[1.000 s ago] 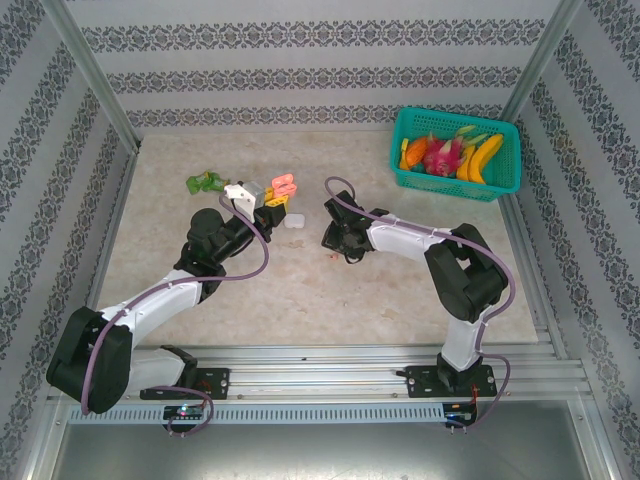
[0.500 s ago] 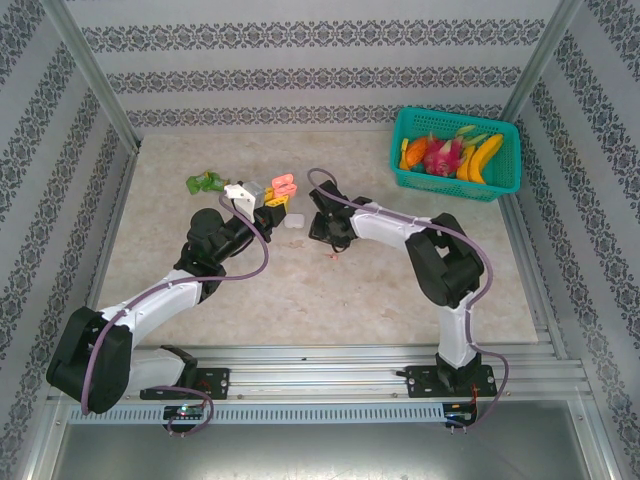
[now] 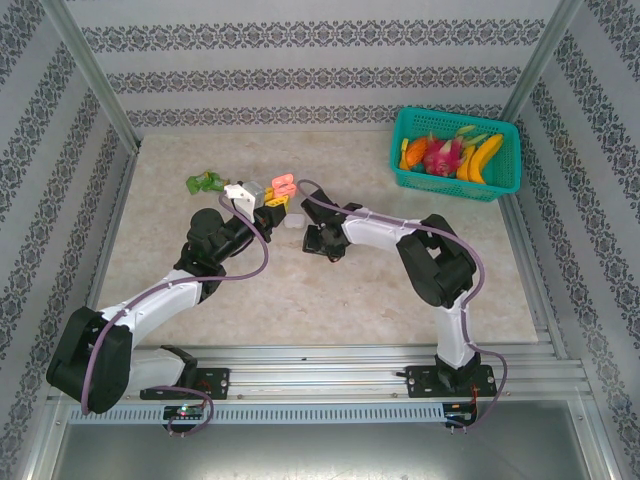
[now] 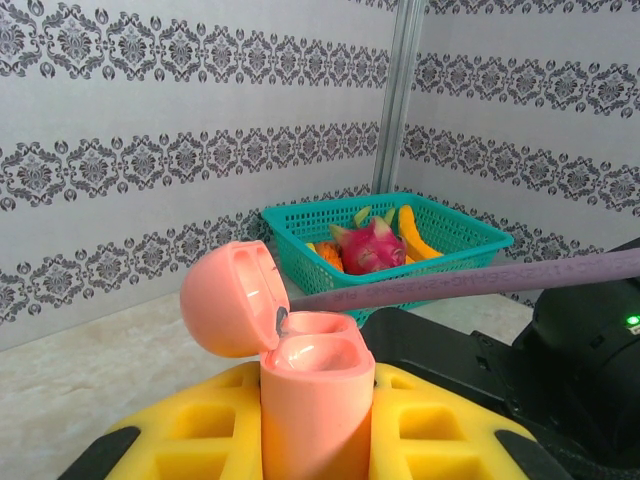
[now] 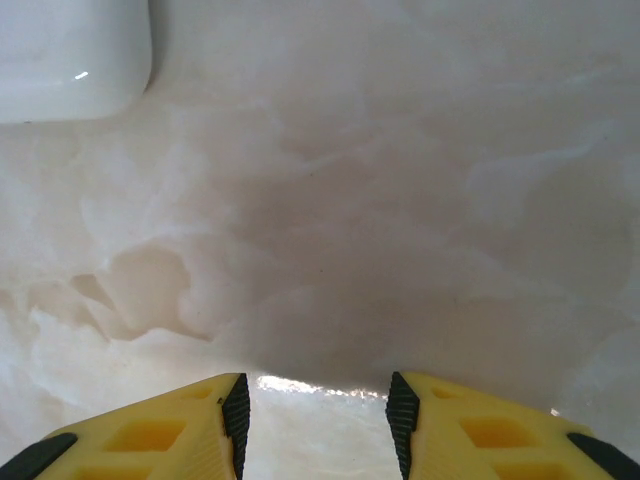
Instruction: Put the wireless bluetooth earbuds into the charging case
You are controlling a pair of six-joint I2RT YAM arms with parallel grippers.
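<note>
While clamping the pink charging case [image 4: 315,390] by its lower body, holding it upright in the left gripper [image 4: 315,440], with yellow fingers [image 4: 190,440] pressed tight on either side. Showing the lid hinged back to the left and two sockets facing up, clear of the fingers.

From above: sitting raised over the table [image 3: 330,300], left of centre, with the pink charging case [image 3: 283,184] at the far tip of the left gripper [image 3: 272,207].

Reaching the right gripper [image 3: 318,243] in low over the table, just right of the white case [image 3: 293,222] and near the left gripper. Standing partly open in its own wrist view, at [image 5: 318,400]: yellow fingers apart, with bare marble table between them and nothing gripped. Catching one rounded corner of the white case [image 5: 70,60] at top left of that view, well ahead of the fingertips and resting on the table.

Cannot place the earbuds: too small to make out from above.

Elsewhere:
- Parked in the far right corner: teal basket [image 3: 452,186] loaded with fruit, well apart from both grippers.
- Lying left of the pink charging case, near the far wall: small green object [image 3: 205,182].
- Crossing the left wrist view behind the case: purple cable [image 4: 480,278], with the teal basket further back.
</note>
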